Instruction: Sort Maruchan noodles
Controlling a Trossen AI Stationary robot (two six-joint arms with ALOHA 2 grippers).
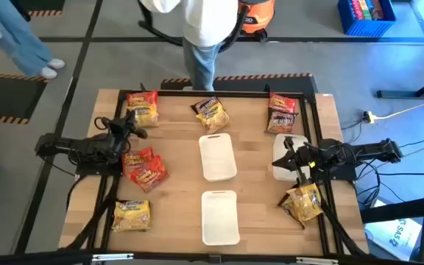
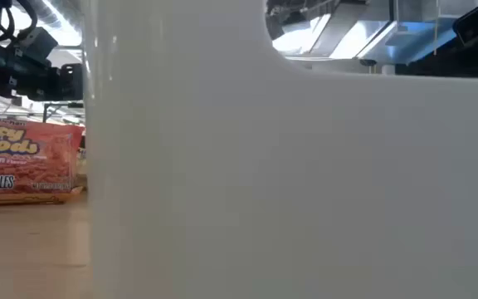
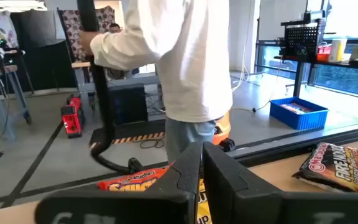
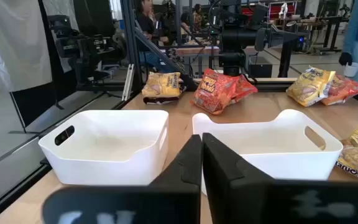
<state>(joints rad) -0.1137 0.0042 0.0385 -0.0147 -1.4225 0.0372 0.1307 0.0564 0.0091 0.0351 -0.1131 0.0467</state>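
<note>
At the bottom of the high view, a white rectangular plastic tray [image 1: 220, 216] lies on the wooden desk [image 1: 175, 177], with a yellow crinkly noodle packet [image 1: 132, 216] to its lower left and another yellow packet [image 1: 303, 204] at the lower right, beside the right arm. Just above, in the middle of the frame, a second white tray [image 1: 217, 156] sits in line with the first. Left of it lies a small heap of red packets [image 1: 144, 166].

The left gripper [image 1: 140, 132] hovers at middle left of the frame, its fingers [image 3: 185, 177] clenched together on nothing. The right gripper [image 1: 285, 154] hangs at middle right over a third white tray [image 1: 277, 168], its fingers [image 4: 188, 163] likewise pressed shut and empty.

Farther up, a red and yellow packet pile [image 1: 143, 107] lies at upper left, a dark brown and yellow packet [image 1: 211, 113] at top centre, and dark red packets [image 1: 282, 111] at upper right.

Beyond the desk's far edge stands a person in a white top [image 1: 206, 22].
</note>
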